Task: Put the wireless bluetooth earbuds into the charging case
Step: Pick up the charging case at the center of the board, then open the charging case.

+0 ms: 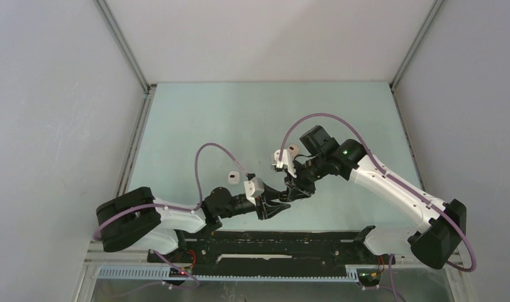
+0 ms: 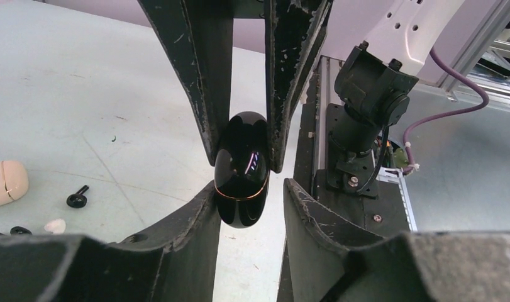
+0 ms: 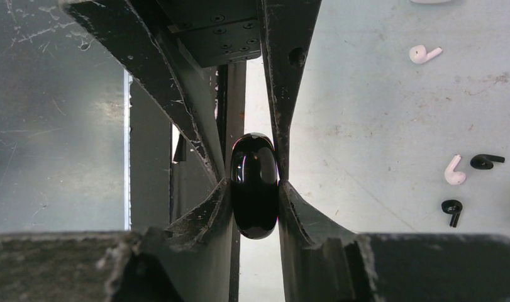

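The black charging case hangs in the air between the two grippers, over the near edge of the table. Its lid is closed, with a thin seam running round it. The right gripper holds it: in the right wrist view both of its fingers press on the broad faces of the case, which is seen edge-on. The left gripper comes from the opposite side and stands narrowly parted around the same case. In the left wrist view one finger touches the shell, and a sliver of gap shows at the other.

From above, the left arm lies low and stretched to the right along the near edge. The right arm reaches out over the table, bends at the elbow and turns its wrist back toward the near edge. The two grippers meet nose to nose near the middle.

White earbuds and black earbuds lie loose on the table, well apart from the held case. A closed beige case rests near some of them.
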Tool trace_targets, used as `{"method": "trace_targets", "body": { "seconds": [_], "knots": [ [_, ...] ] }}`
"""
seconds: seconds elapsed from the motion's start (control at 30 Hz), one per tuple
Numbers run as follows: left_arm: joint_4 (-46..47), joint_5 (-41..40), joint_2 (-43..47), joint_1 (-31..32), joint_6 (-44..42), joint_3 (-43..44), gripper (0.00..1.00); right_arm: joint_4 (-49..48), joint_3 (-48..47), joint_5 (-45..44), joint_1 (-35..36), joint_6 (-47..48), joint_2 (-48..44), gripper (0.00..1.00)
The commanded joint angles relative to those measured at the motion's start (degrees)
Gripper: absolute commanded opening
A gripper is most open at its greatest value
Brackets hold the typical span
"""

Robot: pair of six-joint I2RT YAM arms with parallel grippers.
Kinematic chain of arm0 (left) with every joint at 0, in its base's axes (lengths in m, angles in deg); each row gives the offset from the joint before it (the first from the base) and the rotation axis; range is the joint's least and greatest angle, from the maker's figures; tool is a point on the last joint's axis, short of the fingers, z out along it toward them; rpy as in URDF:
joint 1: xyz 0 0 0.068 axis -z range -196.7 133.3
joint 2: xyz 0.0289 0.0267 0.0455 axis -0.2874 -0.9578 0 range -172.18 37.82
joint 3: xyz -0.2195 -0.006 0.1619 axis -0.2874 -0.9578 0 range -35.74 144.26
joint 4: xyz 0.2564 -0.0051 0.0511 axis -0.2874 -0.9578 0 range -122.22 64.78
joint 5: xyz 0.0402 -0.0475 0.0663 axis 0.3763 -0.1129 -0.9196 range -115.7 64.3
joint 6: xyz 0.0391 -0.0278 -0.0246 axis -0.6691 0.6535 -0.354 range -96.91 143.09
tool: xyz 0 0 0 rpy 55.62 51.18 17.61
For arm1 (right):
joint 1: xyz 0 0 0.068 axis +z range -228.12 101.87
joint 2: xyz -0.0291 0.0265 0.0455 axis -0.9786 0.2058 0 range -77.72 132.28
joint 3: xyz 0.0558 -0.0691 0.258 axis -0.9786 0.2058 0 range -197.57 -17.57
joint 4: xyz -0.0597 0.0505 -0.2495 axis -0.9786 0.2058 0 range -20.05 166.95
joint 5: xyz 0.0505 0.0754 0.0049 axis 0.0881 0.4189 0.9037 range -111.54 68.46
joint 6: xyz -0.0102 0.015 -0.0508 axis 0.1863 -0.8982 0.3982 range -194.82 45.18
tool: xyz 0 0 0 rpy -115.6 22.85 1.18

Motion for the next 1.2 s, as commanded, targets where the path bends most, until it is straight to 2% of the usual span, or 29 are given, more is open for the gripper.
{"method": "trace_targets", "body": {
  "seconds": [0.0,0.27,0.47,0.63,0.73,1.17],
  "knots": [
    [3.7,1.1,-0.6,0.4,-0.7,2.1,0.42,-0.8,-1.7,2.0,0.4,-0.7,-0.3,0.18],
    [4.8,2.0,-1.4,0.4,-1.2,2.0,0.22,-0.8,-1.6,1.9,0.4,-1.0,0.3,0.23],
    [11.8,2.8,-5.1,0.4,-2.3,0.2,0.00,-0.4,-2.0,3.5,-0.3,-3.5,0.9,0.42],
    [17.5,3.5,-8.2,1.0,-1.9,-0.4,0.00,0.2,-3.7,5.2,-3.1,-5.1,2.0,0.45],
    [17.6,3.4,-8.5,1.4,-2.4,-0.5,0.00,1.4,-5.4,7.9,-5.1,-5.5,3.0,0.45],
    [17.4,3.0,-8.6,1.6,-1.9,-0.9,0.00,1.8,-7.9,9.4,-7.2,-6.3,2.2,0.45]
  ]
}}
